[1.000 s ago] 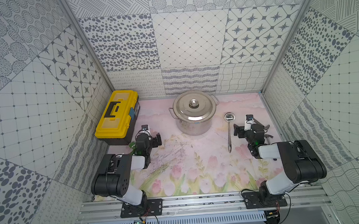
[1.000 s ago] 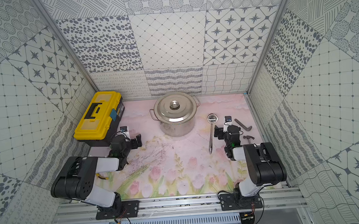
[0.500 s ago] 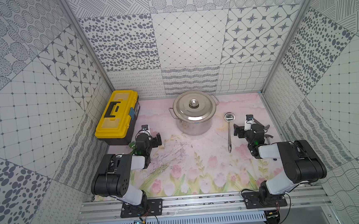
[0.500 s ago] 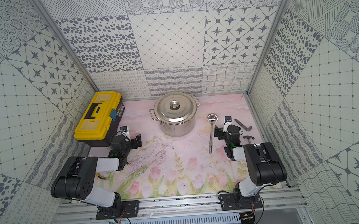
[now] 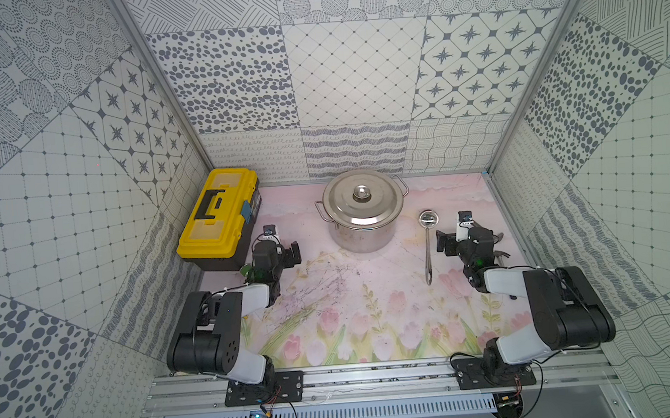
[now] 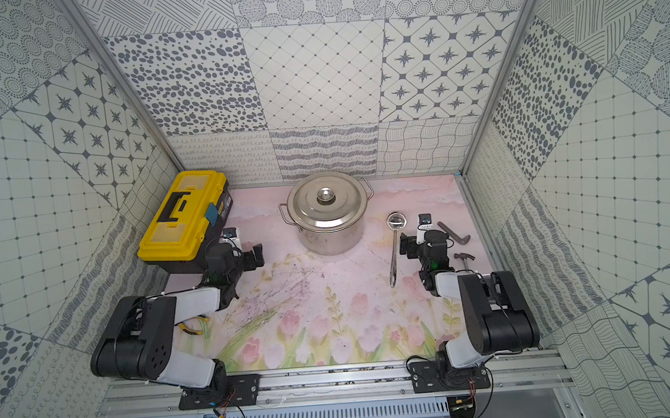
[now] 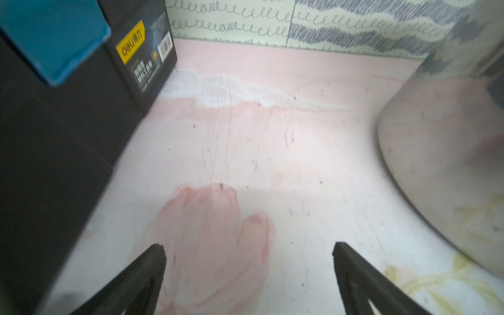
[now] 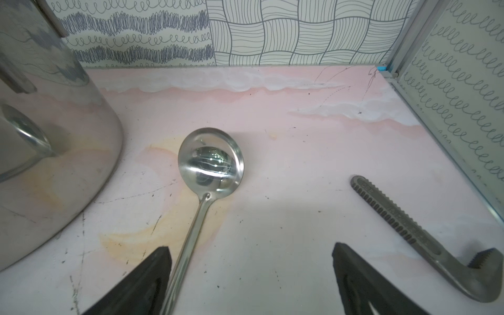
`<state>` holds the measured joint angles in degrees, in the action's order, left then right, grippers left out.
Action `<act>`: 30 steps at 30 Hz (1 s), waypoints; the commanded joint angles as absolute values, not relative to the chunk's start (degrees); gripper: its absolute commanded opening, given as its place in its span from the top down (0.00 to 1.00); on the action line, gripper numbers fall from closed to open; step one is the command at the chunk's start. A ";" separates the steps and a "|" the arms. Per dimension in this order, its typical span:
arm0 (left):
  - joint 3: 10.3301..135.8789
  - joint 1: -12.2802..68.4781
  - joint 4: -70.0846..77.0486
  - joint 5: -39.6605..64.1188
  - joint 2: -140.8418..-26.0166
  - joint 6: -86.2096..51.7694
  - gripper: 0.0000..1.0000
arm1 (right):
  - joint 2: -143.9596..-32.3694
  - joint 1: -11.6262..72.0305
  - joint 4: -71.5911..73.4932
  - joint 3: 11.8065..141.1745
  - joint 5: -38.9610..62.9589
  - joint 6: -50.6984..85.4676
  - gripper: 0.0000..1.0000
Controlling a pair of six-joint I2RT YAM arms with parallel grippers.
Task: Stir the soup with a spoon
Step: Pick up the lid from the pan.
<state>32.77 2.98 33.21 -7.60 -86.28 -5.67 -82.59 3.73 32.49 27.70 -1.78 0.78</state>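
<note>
I am starting the pickup: the spoon is lying flat on the mat just beside the lidded pot, its handle passing the right gripper. That and the left gripper are both gaping empty. Next, I am judging, I am needing to straddle the handle and close.

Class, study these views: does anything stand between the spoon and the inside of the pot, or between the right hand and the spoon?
Yes: the lid sits closed on the pot, blocking the spoon's way in. Nothing visible separates the open right hand from the spoon's handle.
</note>
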 commanded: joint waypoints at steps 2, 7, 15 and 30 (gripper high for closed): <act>44.74 3.57 2.73 -9.87 -78.93 -12.35 0.01 | -69.25 5.79 21.79 33.08 -5.10 3.54 0.03; 50.77 4.04 -10.43 -7.28 -71.94 -25.93 0.01 | -61.45 5.53 -0.48 41.40 -11.47 24.66 0.03; 71.22 9.64 -36.13 4.82 -72.04 -35.45 0.09 | -60.09 7.08 -19.23 51.55 0.36 33.43 0.09; 132.51 34.06 -83.66 -1.00 -105.10 -34.65 0.36 | -65.80 20.57 -39.32 71.13 3.24 31.14 0.30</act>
